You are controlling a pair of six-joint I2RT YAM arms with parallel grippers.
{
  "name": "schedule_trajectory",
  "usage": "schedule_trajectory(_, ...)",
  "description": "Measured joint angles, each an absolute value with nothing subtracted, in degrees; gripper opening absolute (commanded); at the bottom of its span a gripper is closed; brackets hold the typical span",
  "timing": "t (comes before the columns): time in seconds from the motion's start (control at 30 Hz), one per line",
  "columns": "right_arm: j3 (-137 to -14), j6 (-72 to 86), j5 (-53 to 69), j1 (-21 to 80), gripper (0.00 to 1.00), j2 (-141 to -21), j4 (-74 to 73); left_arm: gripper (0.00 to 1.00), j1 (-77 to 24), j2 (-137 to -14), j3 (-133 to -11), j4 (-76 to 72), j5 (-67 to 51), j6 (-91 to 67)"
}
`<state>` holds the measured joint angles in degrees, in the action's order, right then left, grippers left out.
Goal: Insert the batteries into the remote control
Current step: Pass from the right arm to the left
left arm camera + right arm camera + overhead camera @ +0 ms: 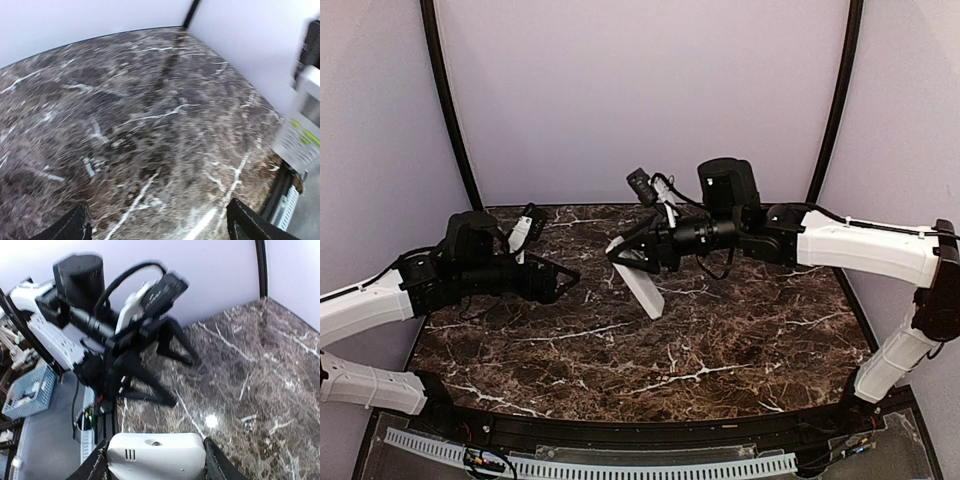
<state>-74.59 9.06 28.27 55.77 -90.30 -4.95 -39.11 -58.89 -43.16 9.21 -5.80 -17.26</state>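
nearest the arm bases lies the brown marble table (pixel 650 370). farther in on the left, the left gripper (pixel 560 278) hovers over it, fingers (pixel 70 227) spread wide. beyond, mid-table, the right gripper (pixel 156 460) pinches the white remote control (pixel 642 288) by one end. the remote's other end slants down toward the tabletop; touching or not, i cannot tell.

We look down our right gripper (pixel 156 468), its black fingers (pixel 99 467) pressed against both sides of the white remote (pixel 165 450), whose near end shows three small slots and a hole. Beyond it our left arm (pixel 90 325) reaches over the brown marble table (pixel 260 370), the left gripper (pixel 186 381) spread wide. A blue basket (pixel 27 390) sits off the table's edge at left, below a pale wall (pixel 215 275).
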Motion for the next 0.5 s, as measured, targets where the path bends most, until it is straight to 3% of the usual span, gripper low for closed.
schedule_trajectory(0.3,-76.18,17.28,37.98,52.56,0.12,-88.27,8.43,0.99,-46.92,-57.91,-49.56,-5.63,-29.8,-11.49)
schedule_trajectory(0.5,-76.42,20.75,40.29,52.56,0.09,-87.61,15.62,0.98,-46.92,-60.9,-53.6,-10.81,-36.84,-12.36)
